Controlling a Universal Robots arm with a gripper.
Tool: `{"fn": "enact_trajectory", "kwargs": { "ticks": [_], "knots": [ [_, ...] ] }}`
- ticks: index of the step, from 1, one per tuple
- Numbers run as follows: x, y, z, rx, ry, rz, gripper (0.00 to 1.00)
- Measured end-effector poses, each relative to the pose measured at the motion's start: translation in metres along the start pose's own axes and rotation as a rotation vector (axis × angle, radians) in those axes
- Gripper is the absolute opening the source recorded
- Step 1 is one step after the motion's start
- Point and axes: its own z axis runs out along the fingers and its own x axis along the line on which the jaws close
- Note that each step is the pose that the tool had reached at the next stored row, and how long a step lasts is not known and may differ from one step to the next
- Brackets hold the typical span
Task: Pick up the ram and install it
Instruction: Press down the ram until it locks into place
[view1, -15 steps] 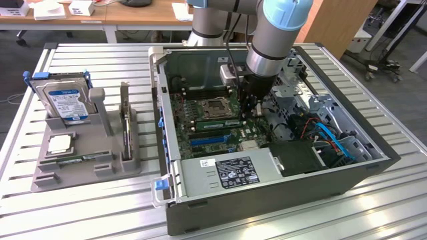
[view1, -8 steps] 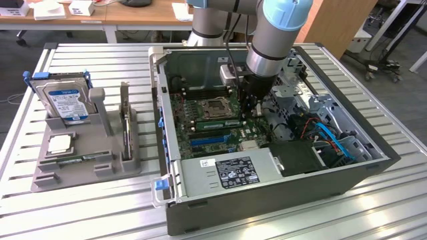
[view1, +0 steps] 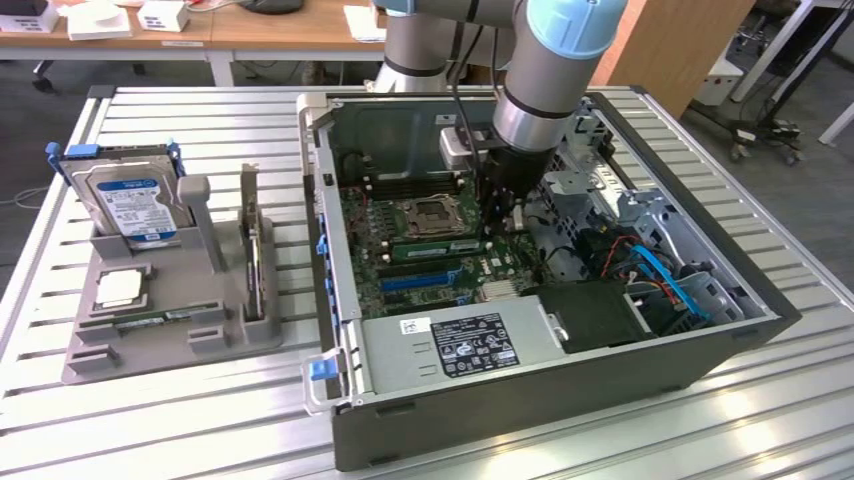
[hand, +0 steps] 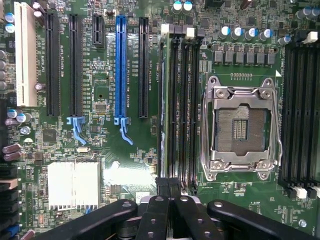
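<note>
The hand (hand: 167, 192) is closed, reaching down inside the open computer case (view1: 534, 410), with its fingertips (hand: 162, 187) at the end of the memory slots (hand: 180, 105) just beside the CPU socket (hand: 240, 127). The ram (hand: 163, 100) stands seated in the slot farthest from that socket. Outside the case, a grey holder (view1: 160, 320) on the worktop (view1: 160, 430) carries a hard drive (view1: 134, 205).

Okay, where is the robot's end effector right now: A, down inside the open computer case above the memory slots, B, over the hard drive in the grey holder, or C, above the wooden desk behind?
A: the end effector reaches down into the open computer case, above the memory slots beside the processor socket; the hard drive stands apart in its grey holder.
</note>
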Motion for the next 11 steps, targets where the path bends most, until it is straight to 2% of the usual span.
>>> {"fn": "enact_trajectory", "kwargs": {
  "ticks": [5, 11],
  "knots": [
    [-0.0003, 0.0, -0.0063, 0.0, 0.0001, 0.0, 0.09],
    [-0.0004, 0.0, -0.0072, 0.0, 0.0001, 0.0, 0.09]
  ]
}}
